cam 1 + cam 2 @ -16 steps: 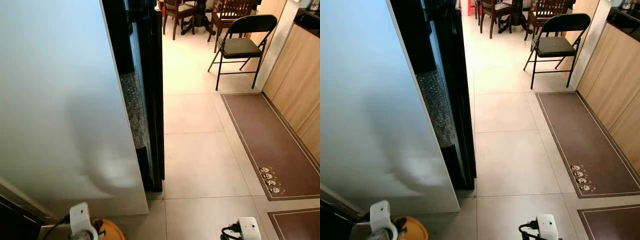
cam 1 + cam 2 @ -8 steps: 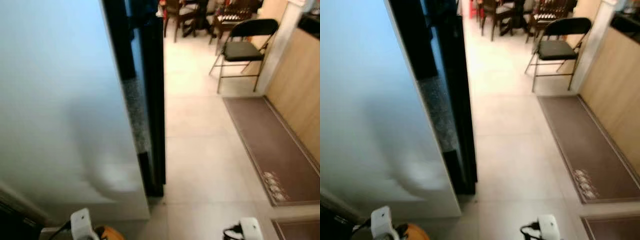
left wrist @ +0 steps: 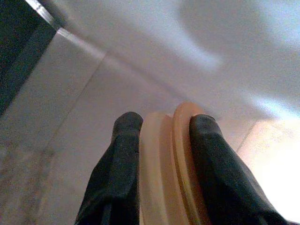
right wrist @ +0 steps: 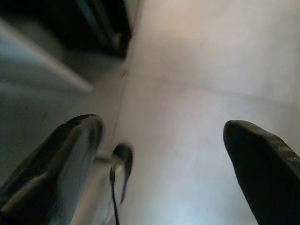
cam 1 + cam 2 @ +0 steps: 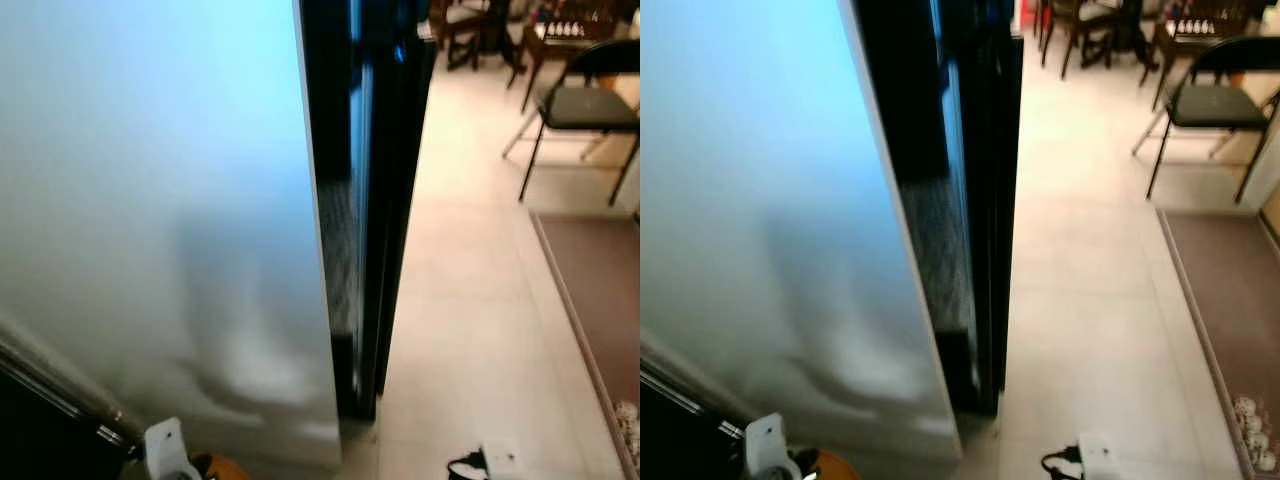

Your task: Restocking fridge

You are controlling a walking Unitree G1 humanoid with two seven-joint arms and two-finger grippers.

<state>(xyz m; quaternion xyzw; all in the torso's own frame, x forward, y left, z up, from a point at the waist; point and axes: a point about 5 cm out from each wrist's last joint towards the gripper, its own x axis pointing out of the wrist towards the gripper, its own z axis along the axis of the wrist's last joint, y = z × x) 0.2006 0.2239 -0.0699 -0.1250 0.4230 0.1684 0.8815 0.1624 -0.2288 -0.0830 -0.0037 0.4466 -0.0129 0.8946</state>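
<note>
Carrying an orange round item, the left gripper has both black fingers clamped on it, one on each face; it looks like a lid or shallow container, exact kind unclear from the blur. In the head view the same item peeks out orange at the bottom edge, low beside the fridge. The right gripper hangs with fingers spread wide, nothing between them, above bare floor. Step in hand, as a judgement: bringing the item to the fridge, robot walking or turning, frames smeared. To do it well: keep the grip firm and the item level, swing round the pale side panel to the front, and free the right gripper for the door, since the black door edge looks closed or nearly so. Watch the left arm's clearance, the panel is very near. Floor: pale beige tiles, a brown mat along the right. Further back a black folding chair and wooden dining chairs.
</note>
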